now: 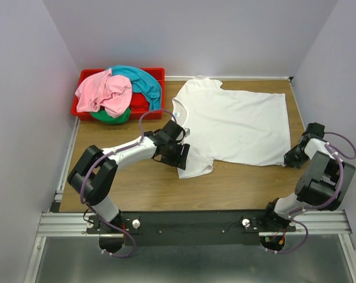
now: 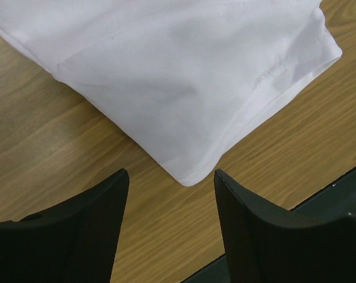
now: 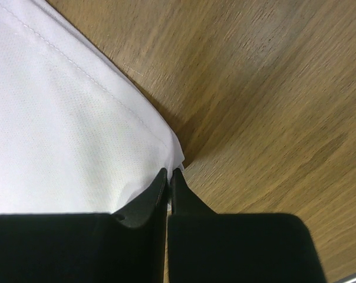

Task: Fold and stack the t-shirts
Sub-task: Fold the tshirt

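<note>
A white t-shirt (image 1: 237,124) lies spread flat on the wooden table, its collar toward the left. My left gripper (image 1: 181,154) hovers open over the shirt's near sleeve. In the left wrist view the sleeve's corner (image 2: 193,171) lies just ahead of the gap between the two black fingers (image 2: 95,224), touching neither. My right gripper (image 1: 291,158) is at the shirt's near right hem corner, shut on that corner of cloth (image 3: 166,138). Pink (image 1: 101,94), teal (image 1: 144,82), green (image 1: 110,117) and red (image 1: 139,103) t-shirts are piled together at the back left.
The crumpled shirts fill a red plastic bin (image 1: 86,73) in the back left corner. Walls close in the table on the left, back and right. A black rail (image 2: 337,194) runs along the table's near edge.
</note>
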`<action>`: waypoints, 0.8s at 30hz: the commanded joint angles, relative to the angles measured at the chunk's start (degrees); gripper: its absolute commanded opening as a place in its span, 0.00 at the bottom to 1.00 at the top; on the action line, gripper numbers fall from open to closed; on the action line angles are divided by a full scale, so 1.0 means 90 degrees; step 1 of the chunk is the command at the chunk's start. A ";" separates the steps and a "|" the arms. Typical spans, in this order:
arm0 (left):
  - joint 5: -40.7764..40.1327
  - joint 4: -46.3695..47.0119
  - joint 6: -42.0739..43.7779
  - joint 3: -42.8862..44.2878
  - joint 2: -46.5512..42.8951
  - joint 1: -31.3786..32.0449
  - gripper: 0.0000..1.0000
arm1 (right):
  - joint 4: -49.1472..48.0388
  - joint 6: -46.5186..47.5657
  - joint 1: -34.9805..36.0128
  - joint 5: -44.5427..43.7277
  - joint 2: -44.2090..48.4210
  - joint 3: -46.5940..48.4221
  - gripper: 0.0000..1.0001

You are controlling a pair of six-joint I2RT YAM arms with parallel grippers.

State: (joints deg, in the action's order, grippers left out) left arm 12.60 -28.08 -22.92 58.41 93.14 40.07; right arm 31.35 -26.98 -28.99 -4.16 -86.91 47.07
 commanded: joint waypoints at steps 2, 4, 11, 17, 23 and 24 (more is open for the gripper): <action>0.0289 0.0033 -0.0236 -0.0123 0.0197 0.0273 0.66 | -0.0056 0.0029 -0.0060 0.0072 0.0077 -0.0045 0.09; 0.0222 0.0014 -0.0305 -0.0143 0.0246 0.0381 0.64 | -0.0056 0.0029 -0.0069 0.0072 0.0077 -0.0044 0.09; -0.0159 -0.0044 -0.0696 -0.0270 0.0139 0.0606 0.59 | -0.0056 0.0029 -0.0060 0.0092 0.0077 -0.0074 0.09; -0.0452 -0.0064 -0.0715 -0.0192 0.0354 0.0625 0.55 | -0.0066 0.0039 -0.0060 0.0111 0.0077 -0.0074 0.09; -0.0833 -0.0142 -0.0647 0.0052 0.0627 0.0635 0.53 | -0.0076 0.0039 -0.0060 0.0140 0.0106 -0.0103 0.08; -0.0853 -0.0142 -0.0618 0.0062 0.0647 0.0635 0.51 | -0.0085 0.0029 -0.0060 0.0140 0.0106 -0.0093 0.08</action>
State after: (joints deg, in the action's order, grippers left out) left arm 8.54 -28.86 -28.64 57.78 97.17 45.50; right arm 31.29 -26.98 -28.99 -4.08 -86.91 46.96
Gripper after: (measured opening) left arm 0.529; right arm 0.088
